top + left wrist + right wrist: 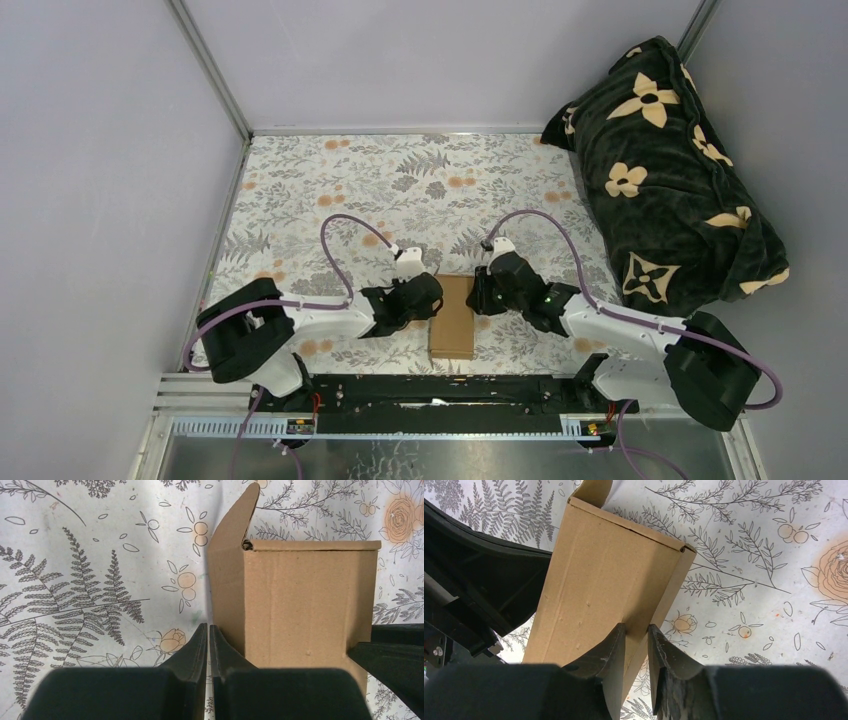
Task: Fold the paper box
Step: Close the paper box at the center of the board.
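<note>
Currently both arms reach in low from the near edge of the table (300,190), forearms angled inward and wrists facing each other across the box (452,318). The left arm (320,318) comes from the left and the right arm (620,325) from the right, elbows kept close to the surface.

Left gripper (208,626): fingers clenched together with nothing between them, tips just beside the box's left wall. From the top view I cannot tell whether they touch it.

Right gripper (636,626): fingers straddle the box's right edge, one on the top face, one against the side wall. Cardboard sits in the narrow gap, but it is not yet a pinch grip on the box.

The box lies flat at centre, between the two grippers and close to the near edge. Its long axis runs near to far and the broad face is up. One flap (235,530) at the far end, on the left side, stands open and tilted outward. The top edge beside it looks folded over and closed
</note>
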Robot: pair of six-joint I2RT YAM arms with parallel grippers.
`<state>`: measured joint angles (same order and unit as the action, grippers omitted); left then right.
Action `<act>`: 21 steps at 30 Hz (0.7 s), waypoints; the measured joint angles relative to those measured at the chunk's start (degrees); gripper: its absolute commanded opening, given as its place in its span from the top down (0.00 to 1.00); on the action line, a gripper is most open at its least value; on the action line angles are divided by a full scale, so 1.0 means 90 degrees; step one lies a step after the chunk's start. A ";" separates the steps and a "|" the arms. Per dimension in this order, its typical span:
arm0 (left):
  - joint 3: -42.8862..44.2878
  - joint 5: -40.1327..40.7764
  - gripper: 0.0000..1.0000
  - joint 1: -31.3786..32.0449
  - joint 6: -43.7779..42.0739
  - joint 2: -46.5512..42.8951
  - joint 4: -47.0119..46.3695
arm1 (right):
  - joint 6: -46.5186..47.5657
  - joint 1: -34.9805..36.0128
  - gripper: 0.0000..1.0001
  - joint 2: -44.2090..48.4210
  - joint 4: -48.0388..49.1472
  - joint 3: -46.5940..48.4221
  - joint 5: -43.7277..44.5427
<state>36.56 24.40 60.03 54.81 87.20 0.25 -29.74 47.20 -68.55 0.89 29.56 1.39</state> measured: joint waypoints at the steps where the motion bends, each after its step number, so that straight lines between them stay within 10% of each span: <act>1: 0.0029 0.0000 0.90 0.0000 -0.0015 0.0029 0.0005 | -0.0017 0.0000 0.72 0.0034 0.0036 -0.0039 0.0024; 21: 0.0425 0.0087 0.90 0.0000 -0.0243 -0.0236 0.0500 | -0.0794 0.0000 0.72 0.0316 0.0602 -0.0595 0.0253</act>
<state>40.38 25.19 60.03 52.62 85.08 4.75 -36.88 47.20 -65.71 6.31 24.21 3.66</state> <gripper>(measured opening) 0.098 0.285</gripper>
